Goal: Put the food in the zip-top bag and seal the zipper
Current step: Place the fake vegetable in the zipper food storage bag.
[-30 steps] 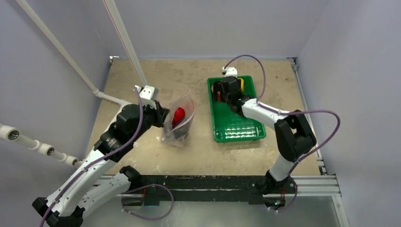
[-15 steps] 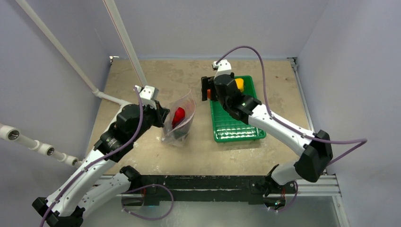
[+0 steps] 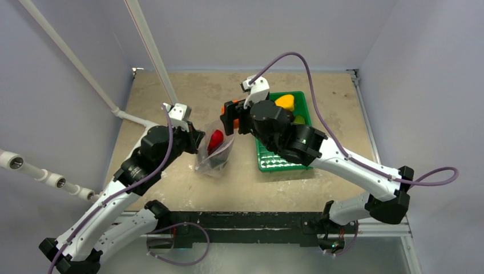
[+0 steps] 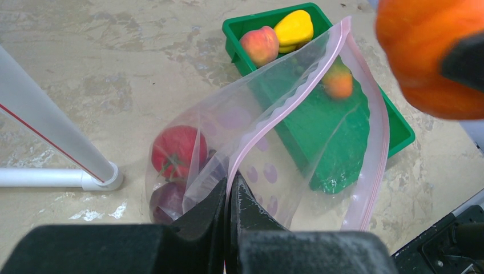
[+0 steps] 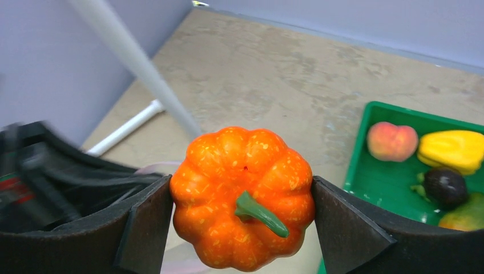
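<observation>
**A:** What's on the left?

**B:** The matte black left hand (image 4: 228, 197) is pinched tight on the near rim of the clear, crinkly zip-top bag (image 4: 268, 165). The bag's mouth stands open. The thin pinkish zipper strip (image 4: 297, 94) curves along that rim. Inside lie a glossy red toy tomato (image 4: 174, 151) and something purple (image 4: 168, 200) that is half hidden.

**A:** And to the right?

**B:** The right hand (image 5: 242, 222) clamps a ribbed orange toy pumpkin (image 5: 240, 177) between wide-set jaws, in the air at the bag's 1 o'clock. At the bag's 3 o'clock sits the green ribbed plastic tray (image 5: 371, 182). It holds a peach (image 5: 391, 141) and a yellow pepper (image 5: 451, 148). From above, the arm covers much of it. The mottled sandy table (image 3: 205, 94) lies open at 12 o'clock.
</observation>
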`<move>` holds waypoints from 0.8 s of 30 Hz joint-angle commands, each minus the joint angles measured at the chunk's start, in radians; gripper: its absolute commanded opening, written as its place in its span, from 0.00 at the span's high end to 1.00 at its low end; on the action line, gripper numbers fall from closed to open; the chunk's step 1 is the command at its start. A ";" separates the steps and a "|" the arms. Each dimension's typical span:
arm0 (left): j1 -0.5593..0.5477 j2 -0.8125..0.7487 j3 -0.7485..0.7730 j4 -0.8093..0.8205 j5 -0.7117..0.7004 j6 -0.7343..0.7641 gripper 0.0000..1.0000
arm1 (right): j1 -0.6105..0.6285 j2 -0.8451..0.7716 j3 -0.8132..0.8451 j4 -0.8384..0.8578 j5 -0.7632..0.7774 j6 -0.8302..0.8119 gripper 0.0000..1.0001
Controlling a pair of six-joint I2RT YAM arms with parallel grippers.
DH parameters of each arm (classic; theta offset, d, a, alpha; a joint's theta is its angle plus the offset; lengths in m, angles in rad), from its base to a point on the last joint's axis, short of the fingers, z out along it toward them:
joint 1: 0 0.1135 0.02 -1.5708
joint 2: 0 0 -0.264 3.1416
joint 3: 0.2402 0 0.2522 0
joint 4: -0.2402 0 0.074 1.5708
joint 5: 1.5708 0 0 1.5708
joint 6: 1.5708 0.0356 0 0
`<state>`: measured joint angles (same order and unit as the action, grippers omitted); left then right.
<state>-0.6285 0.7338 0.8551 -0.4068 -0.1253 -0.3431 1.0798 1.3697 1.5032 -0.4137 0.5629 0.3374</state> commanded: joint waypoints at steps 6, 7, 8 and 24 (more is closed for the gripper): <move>0.006 -0.001 -0.002 0.022 0.007 0.018 1.00 | 0.181 0.042 0.108 -0.071 0.119 0.027 0.51; 0.005 -0.002 -0.002 0.022 0.008 0.018 1.00 | 0.184 0.044 0.101 -0.068 0.119 0.027 0.51; 0.006 -0.002 -0.002 0.022 0.008 0.018 1.00 | 0.186 0.045 0.088 -0.057 0.116 0.024 0.51; 0.006 -0.010 -0.002 0.022 0.009 0.016 1.00 | 0.183 0.166 -0.006 0.093 0.083 0.011 0.41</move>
<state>-0.6285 0.7345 0.8551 -0.4068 -0.1242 -0.3435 1.2667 1.5051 1.4803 -0.3691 0.6262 0.3473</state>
